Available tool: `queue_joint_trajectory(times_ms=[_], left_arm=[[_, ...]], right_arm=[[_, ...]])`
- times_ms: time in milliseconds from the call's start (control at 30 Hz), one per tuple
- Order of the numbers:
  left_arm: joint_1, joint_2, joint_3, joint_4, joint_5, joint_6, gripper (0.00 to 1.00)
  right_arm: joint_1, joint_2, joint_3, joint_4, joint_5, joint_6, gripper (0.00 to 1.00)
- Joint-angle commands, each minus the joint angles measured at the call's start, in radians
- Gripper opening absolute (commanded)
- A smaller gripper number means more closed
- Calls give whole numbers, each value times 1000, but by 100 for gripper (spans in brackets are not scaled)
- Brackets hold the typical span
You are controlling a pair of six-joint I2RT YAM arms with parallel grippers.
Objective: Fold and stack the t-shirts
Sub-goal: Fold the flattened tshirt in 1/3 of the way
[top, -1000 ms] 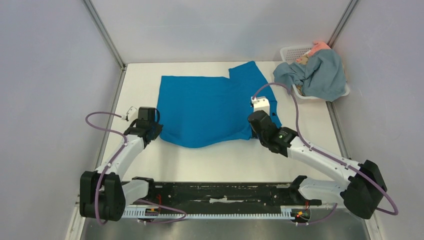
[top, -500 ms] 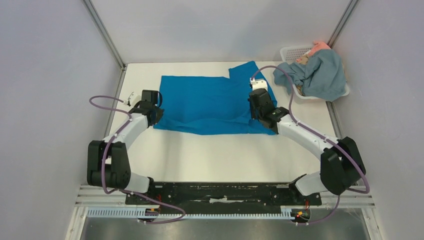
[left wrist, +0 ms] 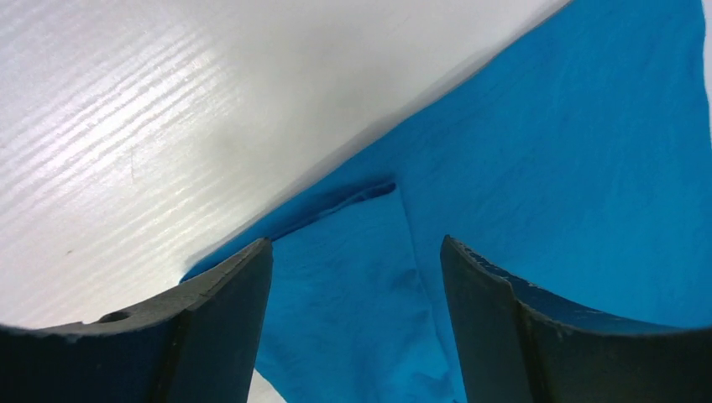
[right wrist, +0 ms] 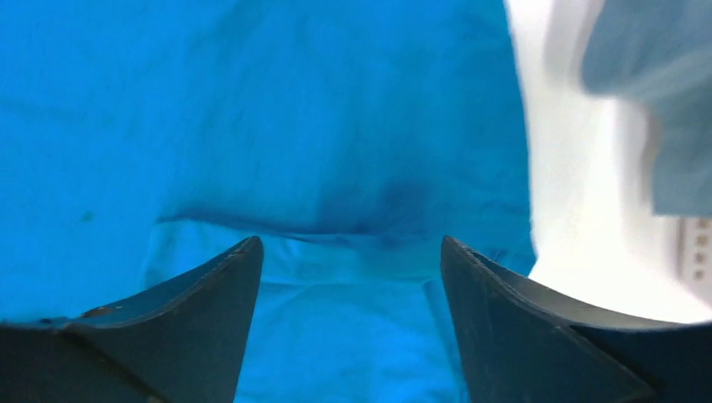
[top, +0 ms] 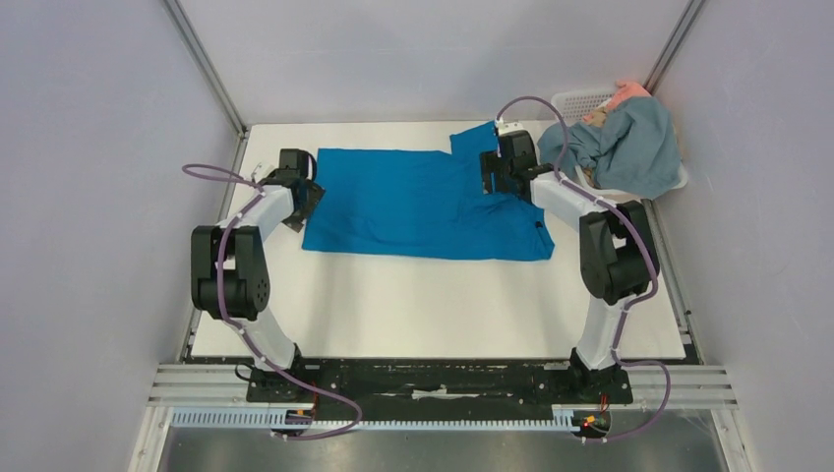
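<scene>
Blue shirt [top: 423, 202] lies flat at the table's [top: 423, 305] 12 o'clock. Left gripper [top: 307, 197] sits at its 9 o'clock edge, right gripper [top: 489, 175] at 2, both jaws apart. Grey shirt [top: 629, 147] is slumped over the basket [top: 570, 101], 2 o'clock.

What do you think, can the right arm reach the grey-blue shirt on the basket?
Probably yes. The right gripper is open above the blue shirt, and the grey-blue shirt draped over the basket lies close beside it with nothing between them.
</scene>
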Motion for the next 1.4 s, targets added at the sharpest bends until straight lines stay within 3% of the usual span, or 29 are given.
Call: queue_joint_trajectory(times_ms=[0,67,267,333,467,600,767,1000,1167,1367], left_arm=[[13,-63,63,-92,-39,7,81],[12,-102,38,-70,2,35,81],[-13,-50,-26,118,392,148,83],[-31,23,-8,142,486,163,83],[-58,153,37,159,555,172,84],[-59,194,7,158,556,173,84],[-78,114,-147,176,541,167,84],[-133,-138,-411,136,427,128,84],[-178,-326,-569,106,391,106,85],[-271,-449,-677,55,357,62,85]], right_arm=[[-20,-17,140,-16,46,-31,86],[-19,-98,34,26,-9,-31,98],[6,-315,-378,271,-314,18,98],[23,-306,-427,320,-394,26,98],[34,-212,-391,305,-387,60,98],[34,-195,-442,305,-362,82,98],[36,-293,-650,331,-333,151,98],[38,-597,-903,214,-219,297,98],[40,-786,-1028,97,-226,318,98],[70,-986,-1166,31,-274,356,98]])
